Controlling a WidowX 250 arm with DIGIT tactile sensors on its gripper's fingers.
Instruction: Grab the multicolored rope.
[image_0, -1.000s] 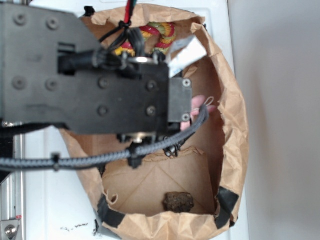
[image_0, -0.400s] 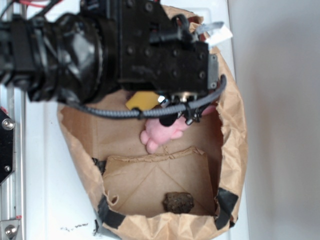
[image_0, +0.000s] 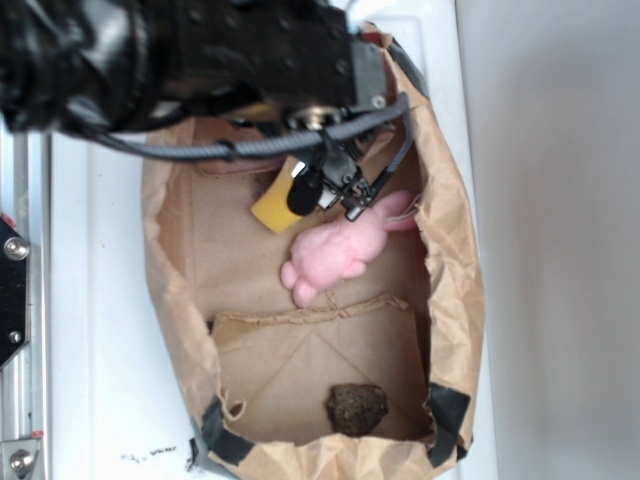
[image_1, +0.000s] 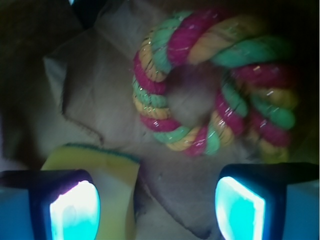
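Wrist view gives us the multicolored rope (image_1: 215, 95) plainly: thick twisted strands of red, yellow and green, curled into a loop on crumpled brown paper. We find no brand, label or legible writing on it, nor anywhere else in either view. The gripper (image_1: 155, 205) is spread wide, its two glowing pads low in the picture on either side with only paper and part of the sponge between them; the rope lies beyond them, untouched. Just beside the rope, toward the left pad, sits the yellow sponge wedge (image_1: 107, 172), with a thin green edge along its top, partly covered by that pad.

From the exterior view, we see one container, a brown paper bag (image_0: 455, 290) lying open on a white surface (image_0: 100, 320), its rim rolled and patched with black tape at two corners. The black arm (image_0: 200, 45) reaches over the bag's upper end and hides the rope entirely, so we can place the rope only by the wrist camera: inside the bag, on its paper floor, next to the sponge. Inside the bag, we also see the sponge wedge (image_0: 272, 208) poking out from under the arm, and the pink plush bunny (image_0: 335, 255) just below it, near the bag's middle. Well apart from the bunny, at the bag's lower end, a small dark brown lump (image_0: 357, 407) rests on a folded paper flap.
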